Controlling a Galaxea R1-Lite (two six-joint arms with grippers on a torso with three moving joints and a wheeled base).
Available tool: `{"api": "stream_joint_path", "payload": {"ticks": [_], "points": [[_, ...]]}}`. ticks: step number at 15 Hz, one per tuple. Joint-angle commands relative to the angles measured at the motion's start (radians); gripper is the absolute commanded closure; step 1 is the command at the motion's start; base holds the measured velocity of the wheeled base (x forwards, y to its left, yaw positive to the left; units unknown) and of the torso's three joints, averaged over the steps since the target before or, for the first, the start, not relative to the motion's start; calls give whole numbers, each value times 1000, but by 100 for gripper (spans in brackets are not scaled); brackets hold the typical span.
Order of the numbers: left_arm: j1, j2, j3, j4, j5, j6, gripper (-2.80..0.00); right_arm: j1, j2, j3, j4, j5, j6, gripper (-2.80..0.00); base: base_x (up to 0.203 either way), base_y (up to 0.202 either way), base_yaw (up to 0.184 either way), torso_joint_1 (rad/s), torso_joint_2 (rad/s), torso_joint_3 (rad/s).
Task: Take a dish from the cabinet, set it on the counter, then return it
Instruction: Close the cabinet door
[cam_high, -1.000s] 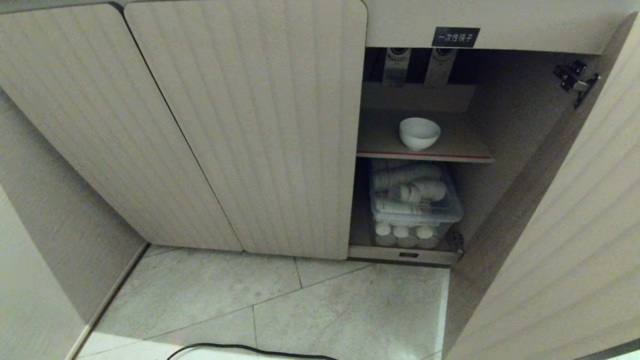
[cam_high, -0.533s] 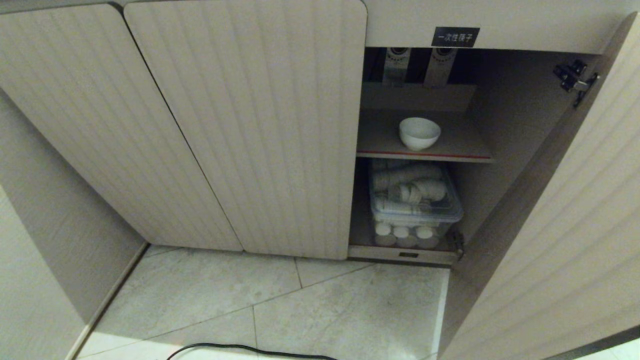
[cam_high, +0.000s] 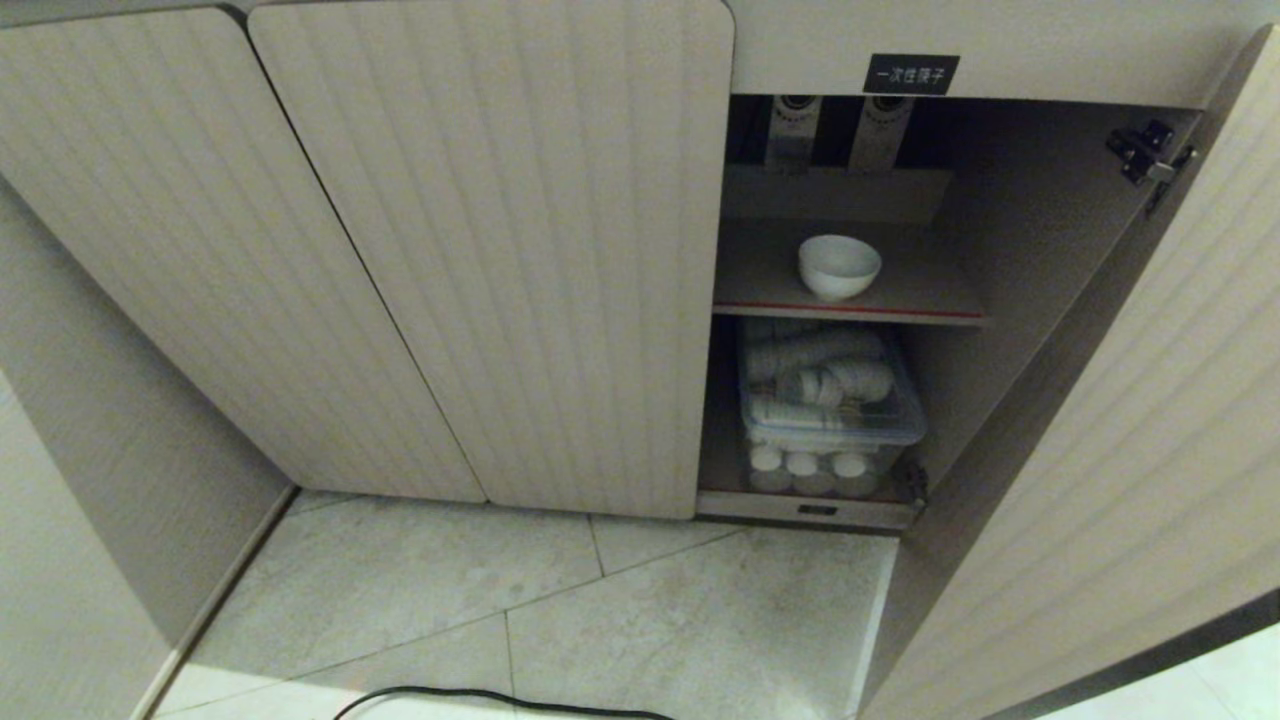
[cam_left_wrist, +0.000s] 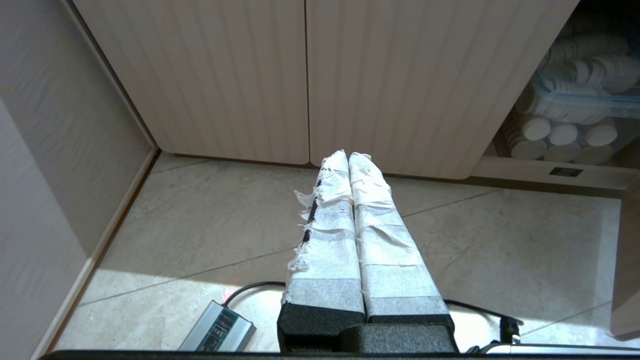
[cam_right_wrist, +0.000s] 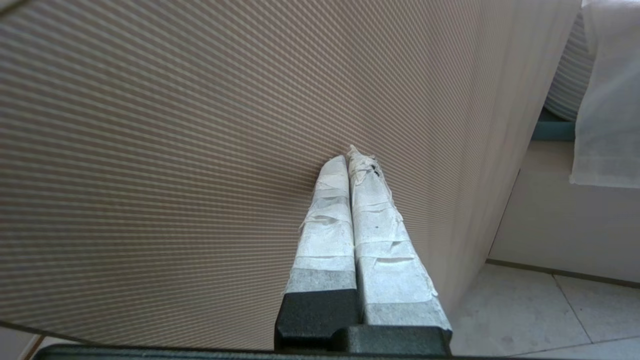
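From my head camera, I am looking down into the cabinet (cam_high: 480, 250), whose two left doors are shut while the right door (cam_high: 1130, 430) is standing swung open. The bowl (cam_high: 839, 266) is sitting upright on the upper shelf (cam_high: 930, 295), near the shelf's red front edge and apart from the cabinet walls. Below it, a clear plastic box (cam_high: 830, 420) of paper cups is resting on another container holding white cups. A small black label (cam_high: 911, 74) is fixed above the opening, and a black cable (cam_high: 480, 695) is lying on the tiled floor (cam_high: 620, 620). Neither of my arms is showing in this view.

From my left wrist, my left gripper (cam_left_wrist: 348, 159) is hanging above the floor tiles in front of the shut doors, its taped fingers (cam_left_wrist: 327, 230) pressed flat together and holding nothing. A grey power brick (cam_left_wrist: 217, 330) with its cable is lying on the floor close beneath me, and the cup containers are showing at the edge of the open compartment.

From my right wrist, my right gripper (cam_right_wrist: 348, 161) is pointing at the ribbed outer face of the open door (cam_right_wrist: 200, 150), its tips right up at the surface; whether they are touching it I cannot tell. Its taped fingers (cam_right_wrist: 380, 225) are closed tight against each other, gripping nothing. A white cloth (cam_right_wrist: 607, 100) is hanging off to one side.
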Motion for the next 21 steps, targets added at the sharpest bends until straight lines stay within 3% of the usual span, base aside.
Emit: {"api": "stream_joint_path", "payload": {"ticks": [1, 16, 21], "points": [[0, 0, -1, 0, 0, -1, 0, -1, 33, -13, 0, -1, 1, 0, 0, 0, 0, 0, 0, 0], [0, 0, 0, -1, 0, -1, 0, -2, 184, -99, -2, -2, -12, 0, 0, 0, 0, 0, 0, 0], [0, 0, -1, -1, 0, -1, 0, -2, 289, -107, -167, -4, -10, 0, 0, 0, 0, 0, 0, 0]]}}
